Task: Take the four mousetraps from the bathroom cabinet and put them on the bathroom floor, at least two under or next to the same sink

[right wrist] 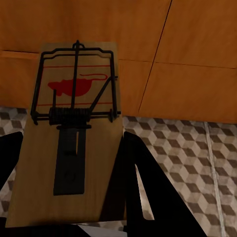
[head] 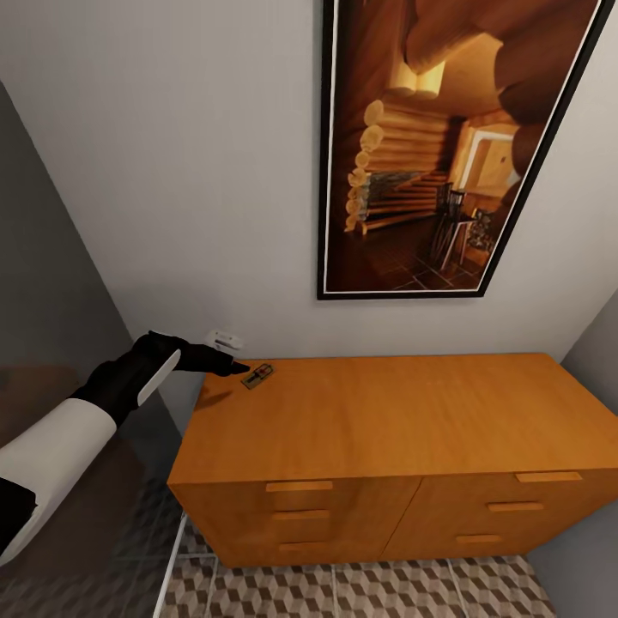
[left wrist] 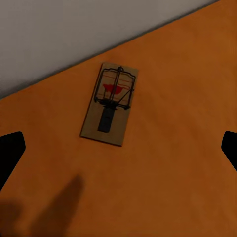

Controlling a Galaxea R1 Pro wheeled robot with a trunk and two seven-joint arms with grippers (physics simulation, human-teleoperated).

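One mousetrap [head: 257, 376] lies flat on the cabinet [head: 386, 421] top, near its back left corner by the wall. My left gripper [head: 241, 369] hovers right beside it. In the left wrist view that mousetrap [left wrist: 109, 103] sits on the orange wood between and ahead of the fingertips [left wrist: 10, 153], which are spread wide: the left gripper [left wrist: 118, 150] is open. My right gripper [right wrist: 73, 143] is shut on a second mousetrap [right wrist: 74, 148], held in front of the cabinet's drawer fronts [right wrist: 187, 59] above the cube-patterned bathroom floor [right wrist: 187, 148].
A large framed picture of a log cabin interior [head: 446, 146] hangs on the wall above the cabinet. A small white part of my left gripper shows near the cabinet's back corner. Grey walls close in on both sides. Patterned floor tiles [head: 343, 592] run along the cabinet's foot.
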